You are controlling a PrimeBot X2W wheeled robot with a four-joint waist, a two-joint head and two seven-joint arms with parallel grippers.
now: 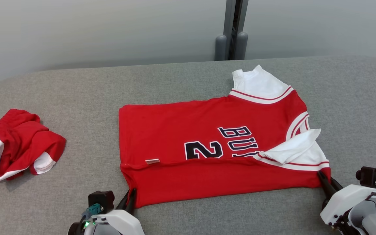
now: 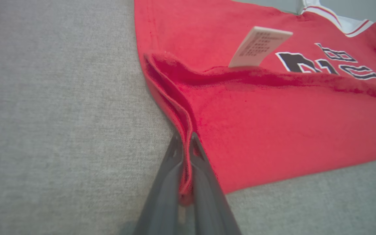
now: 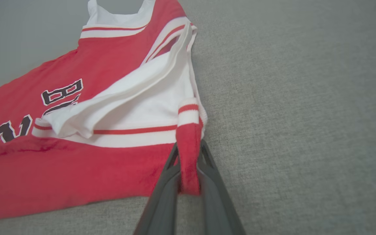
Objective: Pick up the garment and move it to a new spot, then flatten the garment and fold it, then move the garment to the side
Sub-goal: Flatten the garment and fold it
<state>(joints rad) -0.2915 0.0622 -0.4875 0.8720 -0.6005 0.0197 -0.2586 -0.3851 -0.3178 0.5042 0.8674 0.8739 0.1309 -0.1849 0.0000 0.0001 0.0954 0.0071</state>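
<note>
On my red jersey [image 1: 181, 127] I read a large dark numeral [image 1: 204, 150] with a white outline, a 2. Just beside it, toward the neck, are the letters [image 1: 238, 137] B and U in the same dark, white-edged style, lying sideways in my head view. The fold [image 1: 207, 163] cuts across the foot of both, and the white sleeve [image 1: 292, 148] lies just past them. A small white tag [image 2: 259, 45] sticks up at the fold, and its rows of fine print are too small to read.
</note>
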